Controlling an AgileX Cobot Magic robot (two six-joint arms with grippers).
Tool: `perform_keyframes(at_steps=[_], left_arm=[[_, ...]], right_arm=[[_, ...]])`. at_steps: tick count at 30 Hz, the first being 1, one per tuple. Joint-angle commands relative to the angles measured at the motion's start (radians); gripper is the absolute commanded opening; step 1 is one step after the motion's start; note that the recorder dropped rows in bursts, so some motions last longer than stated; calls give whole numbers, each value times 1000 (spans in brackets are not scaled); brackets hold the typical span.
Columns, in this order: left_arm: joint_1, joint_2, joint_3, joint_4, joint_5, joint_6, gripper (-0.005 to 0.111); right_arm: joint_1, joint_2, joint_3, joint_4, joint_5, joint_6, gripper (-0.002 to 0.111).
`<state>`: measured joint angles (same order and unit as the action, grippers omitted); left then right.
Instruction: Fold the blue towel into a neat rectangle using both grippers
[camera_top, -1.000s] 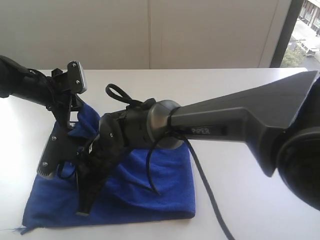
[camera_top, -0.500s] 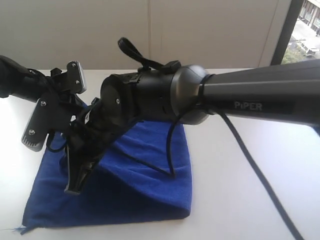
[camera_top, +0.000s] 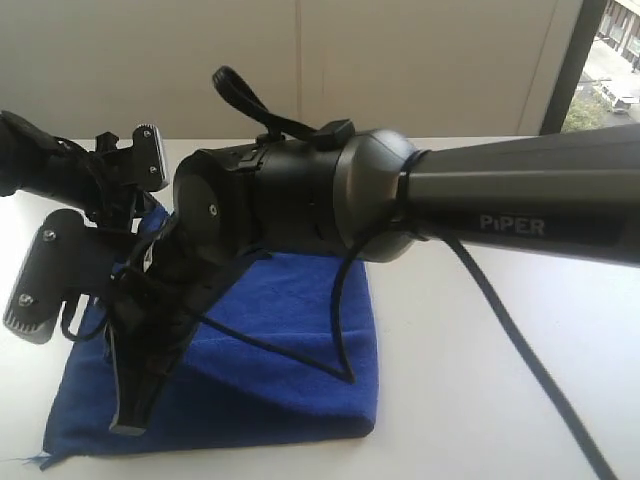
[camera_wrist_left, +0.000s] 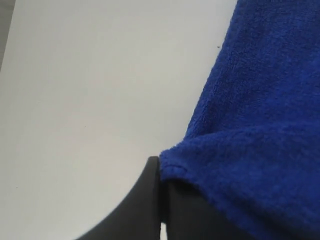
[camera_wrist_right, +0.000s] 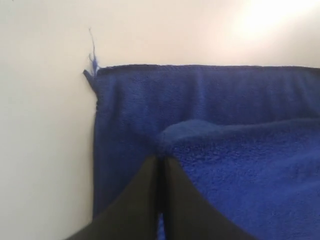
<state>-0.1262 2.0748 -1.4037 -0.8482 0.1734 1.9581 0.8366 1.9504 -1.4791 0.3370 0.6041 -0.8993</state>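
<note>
The blue towel (camera_top: 290, 330) lies partly folded on the near left of the white table (camera_top: 480, 380). My right gripper (camera_top: 130, 415), on the arm lettered PIPER, reaches across the middle and points down over the towel's near left part. Seen from the right wrist, this gripper (camera_wrist_right: 160, 159) is shut on a raised fold of the towel (camera_wrist_right: 240, 165), above a lower layer with a frayed corner (camera_wrist_right: 92, 70). My left gripper (camera_top: 135, 212) is at the towel's far left edge, partly hidden behind the right arm. Its wrist view shows the gripper (camera_wrist_left: 161, 167) shut on a towel (camera_wrist_left: 260, 125) corner above bare table.
Black cables (camera_top: 345, 330) hang from the right arm over the towel and trail across the table to the right. The right arm's thick body (camera_top: 300, 195) hides the towel's far part. A wall stands behind the table, with a window (camera_top: 610, 60) at the far right.
The right arm has swung up and to the left, carrying its fold of towel toward the near left corner. The left arm has shifted only slightly.
</note>
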Motion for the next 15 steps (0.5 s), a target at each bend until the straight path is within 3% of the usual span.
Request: perform_keyframes(at_steps=[1,10,15], left_arm=[[13,-4,-2,-9,-2,158,0],[37,-14,-2,-3,51,158,0],[44,-42,-2,93,95,122,0]], right_arm=[[30,-14,2,11,7,6,0],[40,-16,2,5,-5,6,0],[40,-22,2,5,-16,6,0]])
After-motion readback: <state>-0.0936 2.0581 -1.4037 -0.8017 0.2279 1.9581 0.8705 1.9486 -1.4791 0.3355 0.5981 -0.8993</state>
